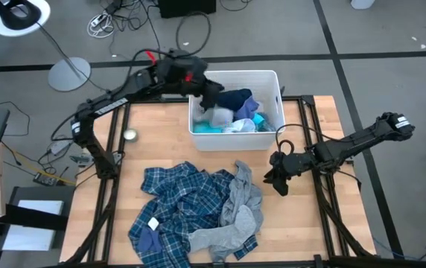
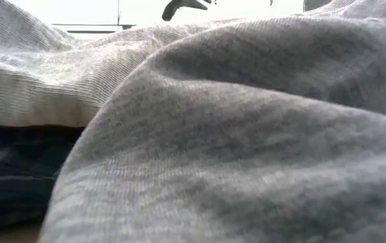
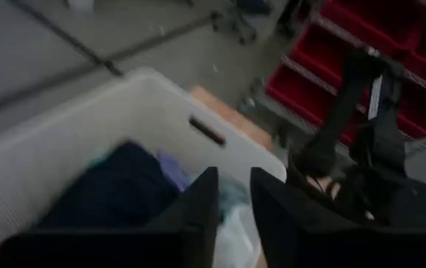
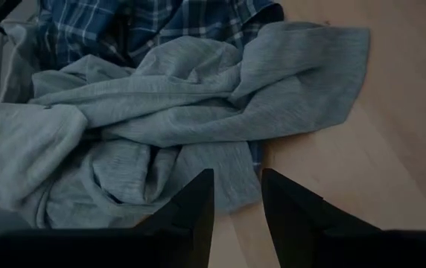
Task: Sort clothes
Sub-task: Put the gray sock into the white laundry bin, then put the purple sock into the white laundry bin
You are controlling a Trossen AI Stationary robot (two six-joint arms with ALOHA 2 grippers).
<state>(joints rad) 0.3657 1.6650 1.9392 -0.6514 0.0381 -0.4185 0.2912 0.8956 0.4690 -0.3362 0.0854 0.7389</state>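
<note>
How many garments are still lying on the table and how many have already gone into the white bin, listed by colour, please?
On the table:
Blue-white plaid shirt: 1
Plain grey garment: 1
In the white bin:
Dark navy garment: 1
Bright turquoise garment: 1
Other light or bluish pieces there overlap too much to count.
Total clearly visible: 4

text: none legible | labels: none legible | numbers: none | signs: none
</note>
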